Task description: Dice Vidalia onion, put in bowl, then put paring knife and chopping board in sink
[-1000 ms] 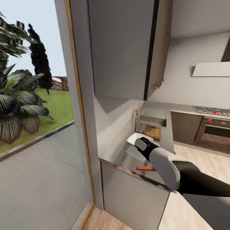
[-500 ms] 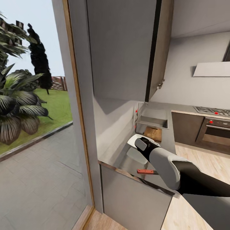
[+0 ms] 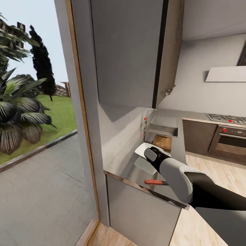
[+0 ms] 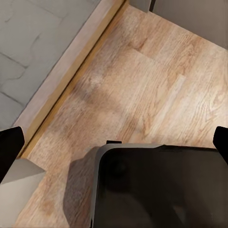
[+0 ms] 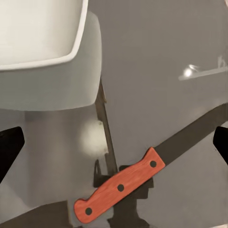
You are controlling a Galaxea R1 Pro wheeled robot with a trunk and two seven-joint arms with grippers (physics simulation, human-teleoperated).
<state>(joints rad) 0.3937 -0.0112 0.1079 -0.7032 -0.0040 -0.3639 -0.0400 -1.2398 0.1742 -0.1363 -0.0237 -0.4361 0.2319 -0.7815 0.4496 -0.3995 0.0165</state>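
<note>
Near the front edge of the countertop (image 3: 136,171), close to its near corner, lies the paring knife (image 5: 121,186), flat on the grey surface with its red-orange handle toward the edge; in the right wrist view the dark narrow blade is hard to separate from its reflection and shadow. The right gripper (image 5: 114,142) hangs above it, its two dark fingertips far apart at both sides of that view, and it holds nothing. The white bowl (image 3: 145,149) stands just beyond the knife, toward the wall, and further along the countertop the chopping board (image 3: 162,141) lies in front of the sink (image 3: 164,130); I cannot see the Vidalia onion. The left gripper (image 4: 114,142) also has its fingers spread wide and empty, and it looks down at the wooden floor (image 4: 156,80). I judge the knife to be light, stiff and thin, so it will slide on the smooth countertop if it is pushed from the side. The best place to hold it is the middle of the handle, across its width, with the fingers coming straight down, well away from the sharp blade
</note>
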